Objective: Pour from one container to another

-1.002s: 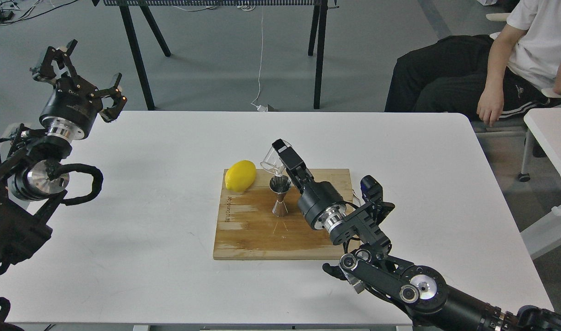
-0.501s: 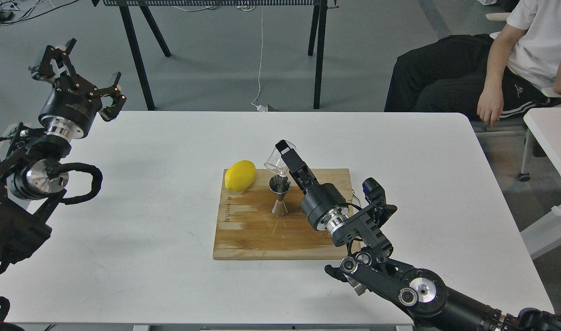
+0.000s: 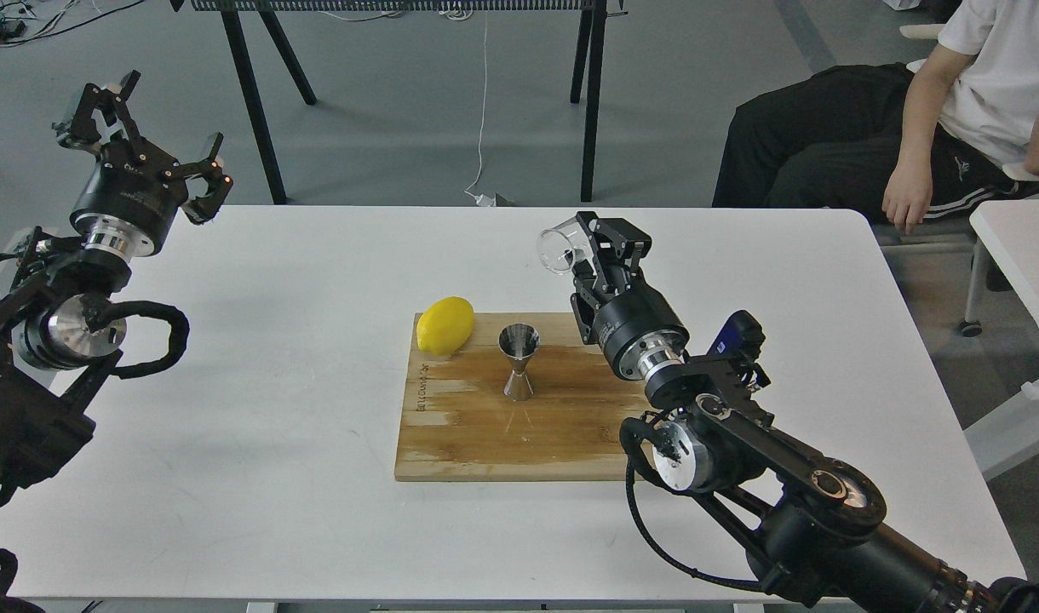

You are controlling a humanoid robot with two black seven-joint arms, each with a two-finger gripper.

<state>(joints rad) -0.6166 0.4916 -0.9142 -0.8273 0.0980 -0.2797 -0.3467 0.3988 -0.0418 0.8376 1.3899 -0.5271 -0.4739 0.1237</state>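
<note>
The steel hourglass jigger (image 3: pixel 519 362) stands upright near the middle of the wooden board (image 3: pixel 519 426). My right gripper (image 3: pixel 586 249) is shut on the clear glass cup (image 3: pixel 559 249), which lies tilted on its side with its mouth toward the left, up and to the right of the jigger and well apart from it. My left gripper (image 3: pixel 140 119) is raised beyond the table's far left corner, open, with nothing between its fingers.
A yellow lemon (image 3: pixel 444 324) rests on the board's far left corner. The board lies on a white table (image 3: pixel 272 409). A seated person (image 3: pixel 911 128) is at the back right, and black table legs (image 3: pixel 255 102) stand behind.
My right gripper has lifted the glass cup away from the jigger's mouth, up and to the right. The left arm has not moved.
</note>
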